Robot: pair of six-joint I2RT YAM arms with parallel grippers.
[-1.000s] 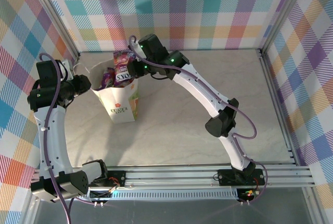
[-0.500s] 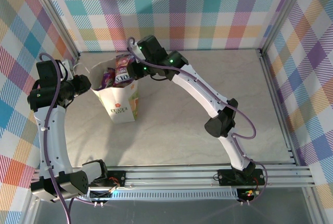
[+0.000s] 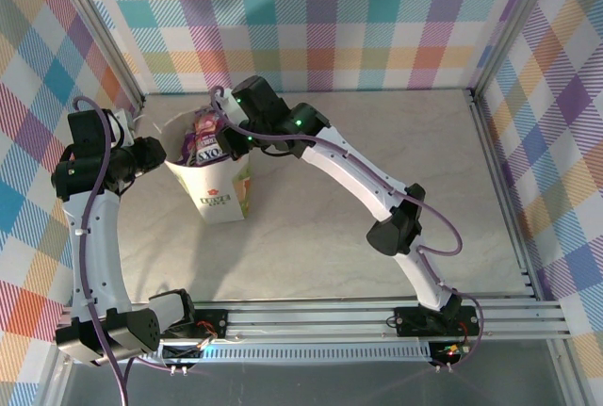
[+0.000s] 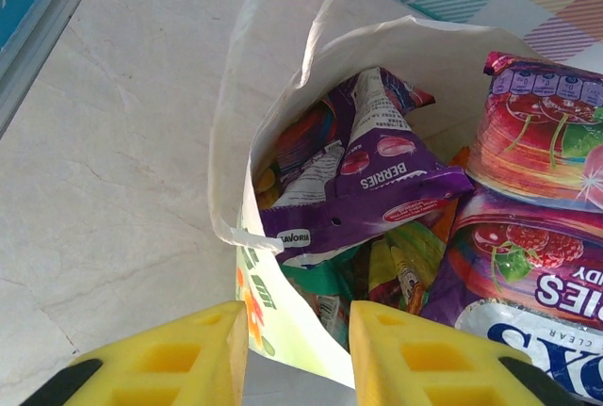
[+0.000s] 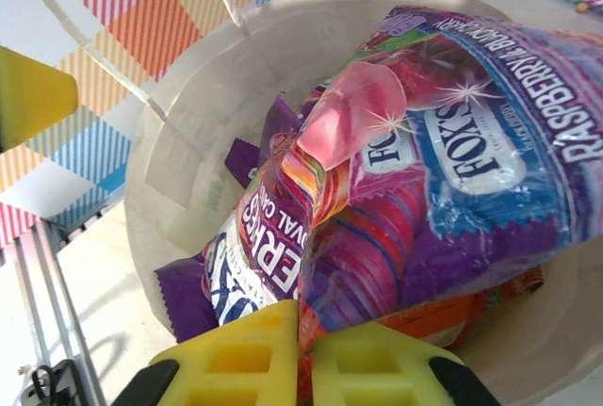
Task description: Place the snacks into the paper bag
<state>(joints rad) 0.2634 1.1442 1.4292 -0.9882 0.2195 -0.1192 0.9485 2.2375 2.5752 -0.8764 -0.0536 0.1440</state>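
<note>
Right hand [image 5: 300,349] of mine is clamped on the purple packet [image 5: 424,208], directly above the paper bag [image 5: 179,152]; packet's long axis tilts into its mouth.

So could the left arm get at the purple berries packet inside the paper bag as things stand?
Probably not directly: the left fingers hover by the paper bag's rim, holding nothing, but the right arm's Fox's packet crowds the opening beside the purple berries packet.

Two arms: white link shells, chunky black joint housings. Purple cable looped along each. Small green lights glow near the right arm's wrist. Black base plates sit on a silver rail. Pincer fingers [image 4: 415,349] blocky, bright yellow, with rectangular recesses.
</note>
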